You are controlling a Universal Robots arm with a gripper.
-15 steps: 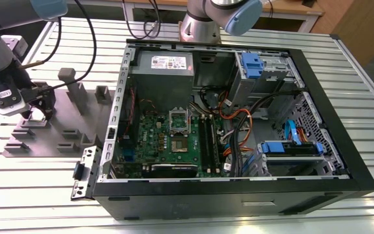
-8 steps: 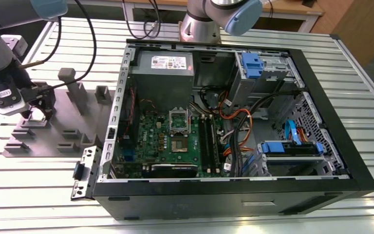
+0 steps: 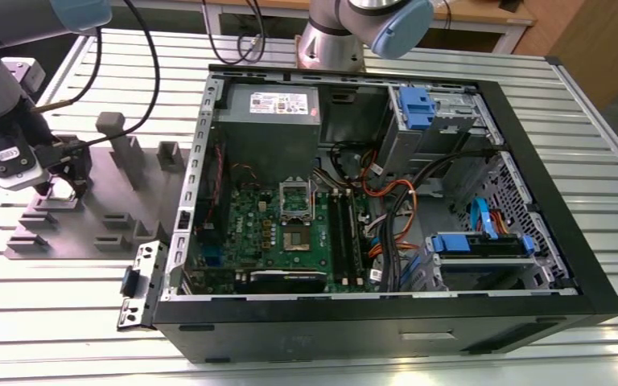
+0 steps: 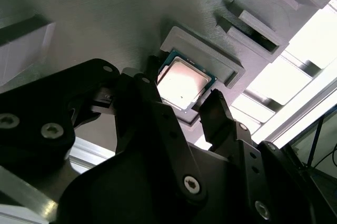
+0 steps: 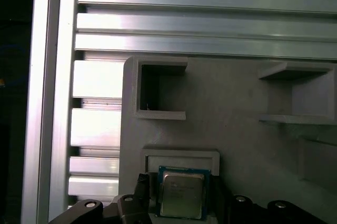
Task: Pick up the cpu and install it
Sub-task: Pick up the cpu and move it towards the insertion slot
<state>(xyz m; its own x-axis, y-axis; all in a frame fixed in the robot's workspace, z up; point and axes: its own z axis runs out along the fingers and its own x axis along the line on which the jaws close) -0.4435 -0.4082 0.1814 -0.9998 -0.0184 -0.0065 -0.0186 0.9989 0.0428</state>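
We see the grey tray (image 3: 105, 211) lying on the slatted metal desk (image 3: 62, 330) at the exterior view's left, just beside the open computer case (image 3: 599, 301). The case's green motherboard (image 3: 253, 229) and silver socket frame (image 3: 295, 195) sit well apart from the arm's working end. Tall raised blocks (image 3: 126, 149) stand on the tray close by the gripper (image 3: 57, 183), and a low raised wall (image 4: 208, 50) frames part of the recess that holds the cpu (image 4: 185, 83). The cpu lies flat in that recess, a small square with a pale, shiny metal top and a dark green rim. The black fingers (image 4: 217, 116) are spread, one on each side of the chip. In the first wrist view a gap shows between one finger and the chip's edge.
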